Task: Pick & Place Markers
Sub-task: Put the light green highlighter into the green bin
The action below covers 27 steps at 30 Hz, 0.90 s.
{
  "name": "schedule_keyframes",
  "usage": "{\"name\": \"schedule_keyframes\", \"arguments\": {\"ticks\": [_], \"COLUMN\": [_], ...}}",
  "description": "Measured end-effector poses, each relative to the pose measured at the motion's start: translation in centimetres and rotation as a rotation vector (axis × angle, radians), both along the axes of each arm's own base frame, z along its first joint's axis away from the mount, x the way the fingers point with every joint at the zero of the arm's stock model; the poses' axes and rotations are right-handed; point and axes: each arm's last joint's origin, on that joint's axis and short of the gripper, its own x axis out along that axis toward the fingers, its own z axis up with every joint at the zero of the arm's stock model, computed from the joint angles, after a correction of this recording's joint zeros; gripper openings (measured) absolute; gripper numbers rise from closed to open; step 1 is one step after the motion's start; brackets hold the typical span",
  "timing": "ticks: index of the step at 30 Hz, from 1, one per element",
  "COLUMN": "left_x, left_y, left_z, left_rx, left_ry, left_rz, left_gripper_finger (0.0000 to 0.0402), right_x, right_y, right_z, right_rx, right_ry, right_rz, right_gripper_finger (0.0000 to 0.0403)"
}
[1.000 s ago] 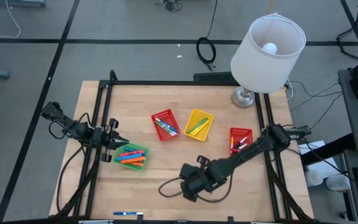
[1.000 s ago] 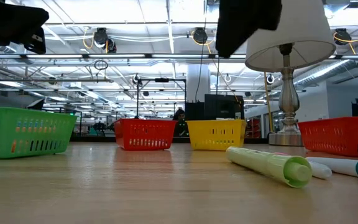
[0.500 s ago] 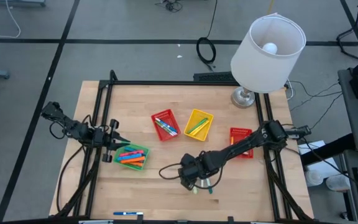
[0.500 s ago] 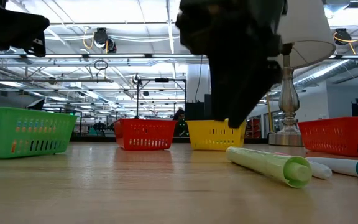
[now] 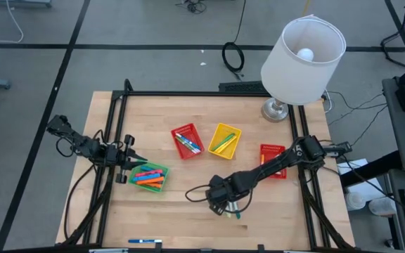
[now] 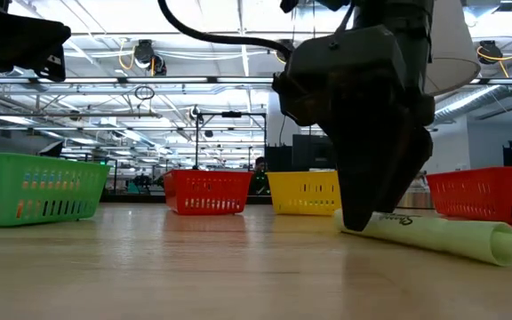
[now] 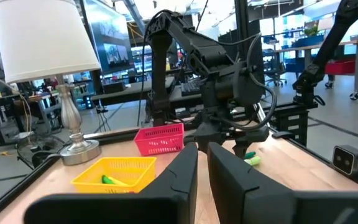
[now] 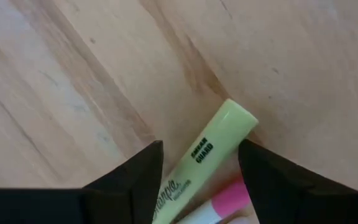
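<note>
Near the wooden table's (image 5: 160, 211) front edge, the right gripper (image 8: 201, 163) straddles a pale yellow-green plastic highlighter (image 8: 210, 152), fingers spread; only its wrist view reveals a pink-tipped marker (image 8: 225, 202) alongside. The left gripper (image 5: 133, 159), fingers nearly together, hovers beside the green mesh basket (image 5: 150, 177).
</note>
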Motion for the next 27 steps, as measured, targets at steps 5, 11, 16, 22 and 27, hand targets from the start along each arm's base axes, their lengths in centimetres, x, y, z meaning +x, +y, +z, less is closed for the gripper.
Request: {"name": "schedule_keyframes", "arguments": {"ticks": [5,11,16,22,27], "left_x": [0.0,0.0,0.0,0.0,0.0], "left_y": [0.0,0.0,0.0,0.0,0.0], "left_z": [0.0,0.0,-0.1,-0.1,-0.1], "left_rx": [-0.003,-0.002,0.001,0.001,0.002], "left_ry": [0.001,0.001,0.006,0.006,0.007], "left_rz": [0.0,-0.001,0.0,0.0,0.001], "left_gripper_finger": [0.0047,0.0047,0.0047,0.0047,0.0047], "right_x": [-0.2,-0.5,-0.5,0.1,1.0], "right_y": [-0.1,-0.3,-0.3,-0.2,0.0], "right_z": [-0.7,-1.2,-1.2,-1.1,0.3], "right_rx": [-0.001,-0.021,-0.062,-0.071,-0.091], "right_ry": [-0.029,-0.025,-0.043,-0.111,-0.27], "right_rz": [0.042,0.057,0.058,0.082,0.147], "right_gripper_finger": [0.0182,0.0129,0.0069,0.0049,0.0049]}}
